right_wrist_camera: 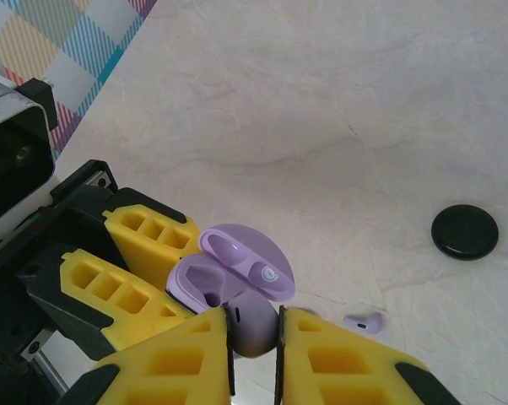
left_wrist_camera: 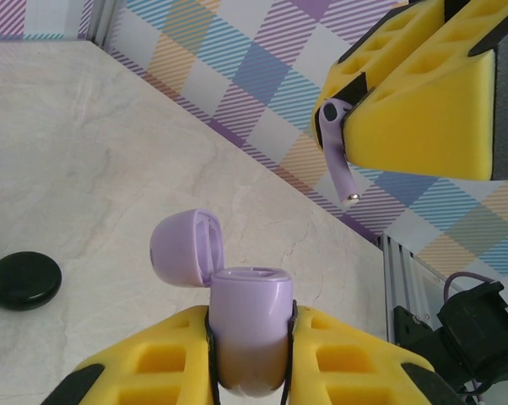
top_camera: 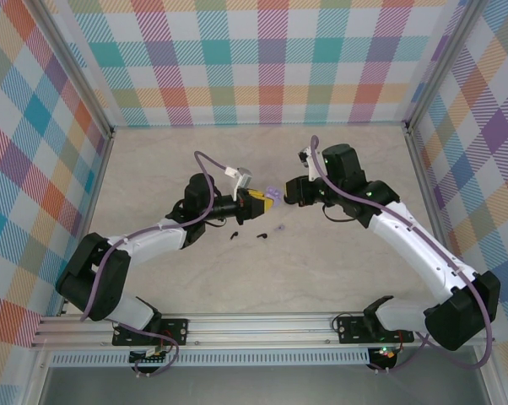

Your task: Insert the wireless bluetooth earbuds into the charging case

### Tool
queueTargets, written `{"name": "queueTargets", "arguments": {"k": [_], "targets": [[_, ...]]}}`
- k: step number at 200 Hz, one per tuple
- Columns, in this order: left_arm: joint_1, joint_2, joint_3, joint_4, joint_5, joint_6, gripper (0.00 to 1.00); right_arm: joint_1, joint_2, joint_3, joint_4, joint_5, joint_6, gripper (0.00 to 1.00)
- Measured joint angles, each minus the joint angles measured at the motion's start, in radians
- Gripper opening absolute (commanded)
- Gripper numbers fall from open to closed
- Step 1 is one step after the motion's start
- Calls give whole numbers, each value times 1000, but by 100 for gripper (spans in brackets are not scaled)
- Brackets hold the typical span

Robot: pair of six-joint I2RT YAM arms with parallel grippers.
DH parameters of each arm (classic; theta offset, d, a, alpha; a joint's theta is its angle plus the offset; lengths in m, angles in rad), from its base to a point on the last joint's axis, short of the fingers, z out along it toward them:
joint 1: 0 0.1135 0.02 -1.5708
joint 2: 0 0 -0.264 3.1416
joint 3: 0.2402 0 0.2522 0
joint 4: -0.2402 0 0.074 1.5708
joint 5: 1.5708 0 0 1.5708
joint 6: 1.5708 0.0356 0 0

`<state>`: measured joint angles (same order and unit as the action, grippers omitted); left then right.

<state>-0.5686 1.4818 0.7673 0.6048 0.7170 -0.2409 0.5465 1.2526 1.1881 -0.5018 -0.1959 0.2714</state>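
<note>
Status at this station: no earbud is seated yet, as far as can be seen. The left gripper (left_wrist_camera: 251,325) is clamped on the body of the lilac charging case (right_wrist_camera: 229,274), which is held clear of the table (right_wrist_camera: 338,101) with its lid swung open and its wells facing the other arm. The right gripper (right_wrist_camera: 254,329) is closed on the first lilac earbud (left_wrist_camera: 338,152), stem hanging free, positioned just beside the open case but apart from it. The second lilac earbud (right_wrist_camera: 364,321) lies on the table close below the two grippers. Two black earbuds (top_camera: 234,235) (top_camera: 261,235) lie side by side on the table near the left arm. The black case (right_wrist_camera: 464,231) rests flat on the table, lid shut, well apart from them. Judged progress: early. Left to do: seat the held lilac earbud, fetch and seat its mate, then open the black case and load both black earbuds.
</note>
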Motion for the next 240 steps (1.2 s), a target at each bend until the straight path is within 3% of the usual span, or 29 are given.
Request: {"name": "queueTargets", "arguments": {"k": [240], "targets": [[-27,-16,36,-27,42,2,8,33,30,13,-10,31,-25,18]]}}
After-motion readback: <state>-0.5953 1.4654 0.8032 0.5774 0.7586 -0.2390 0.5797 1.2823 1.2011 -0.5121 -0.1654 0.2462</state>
